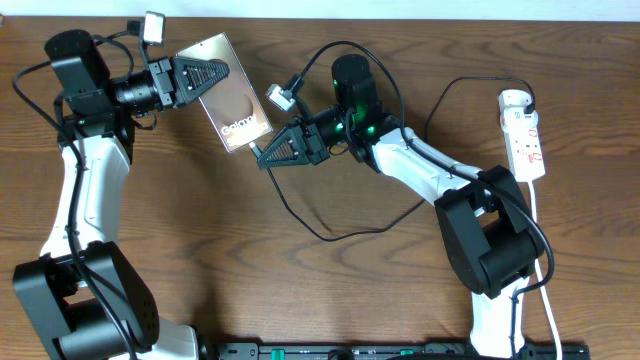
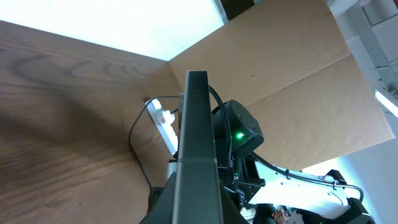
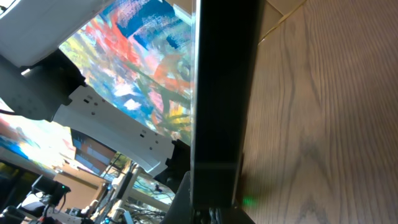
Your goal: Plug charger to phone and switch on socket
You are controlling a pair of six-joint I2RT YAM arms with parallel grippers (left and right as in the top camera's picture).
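Observation:
My left gripper (image 1: 215,76) is shut on the upper end of the phone (image 1: 240,115) and holds it tilted above the table, tan "Galaxy" screen facing up. The left wrist view shows the phone edge-on (image 2: 198,143) between the fingers (image 2: 196,211). My right gripper (image 1: 266,153) sits at the phone's lower end, fingers closed on the tip of the charger, whose thin black cable (image 1: 330,236) loops over the table to the socket (image 1: 524,135). In the right wrist view the phone's dark edge (image 3: 224,93) stands just ahead of the fingers (image 3: 217,208); the plug tip is hidden.
The white power strip lies at the far right with its white cord (image 1: 545,270) running toward the front edge. It also shows small in the left wrist view (image 2: 163,119). The right arm's base (image 1: 490,245) stands front right, the left arm's base (image 1: 85,300) front left.

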